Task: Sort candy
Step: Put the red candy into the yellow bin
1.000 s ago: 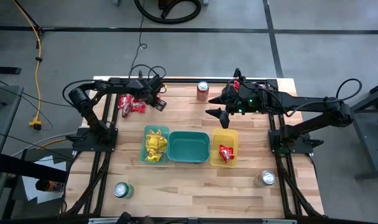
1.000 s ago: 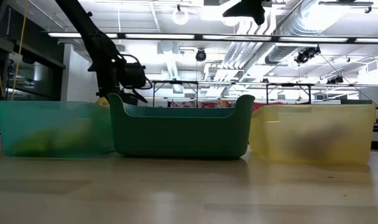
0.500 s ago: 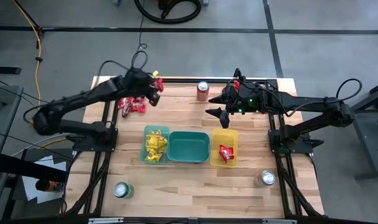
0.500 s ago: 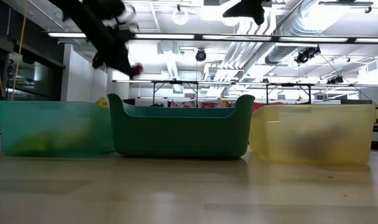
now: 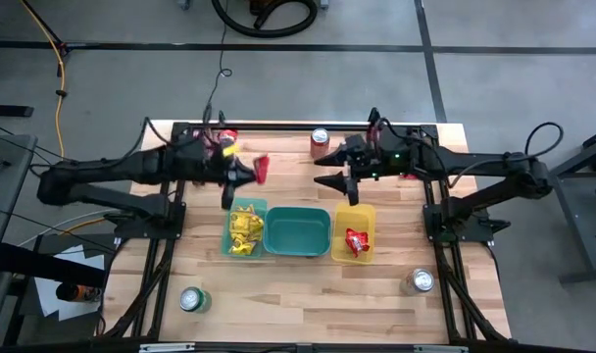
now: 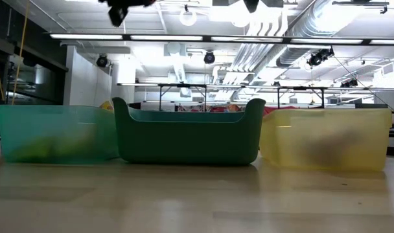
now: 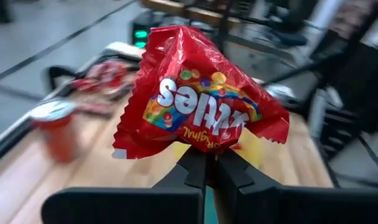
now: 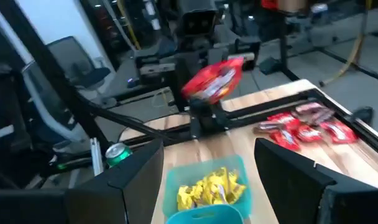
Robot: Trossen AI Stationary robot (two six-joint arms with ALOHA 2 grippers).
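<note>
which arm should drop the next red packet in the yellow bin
Right. The left gripper is already shut on a red packet, raised above the table near the bins. The right gripper hangs nearer the yellow bin, and its jaws are open and empty, ready to take the packet.

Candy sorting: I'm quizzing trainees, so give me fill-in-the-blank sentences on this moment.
1. The left pincer is shut on a ____ packet.
2. The yellow packets lie in the bin on the table's ____ side.
3. The middle bin holds ____ candy.
4. The right pincer is ____.

Missing: red; left; no; open
</note>
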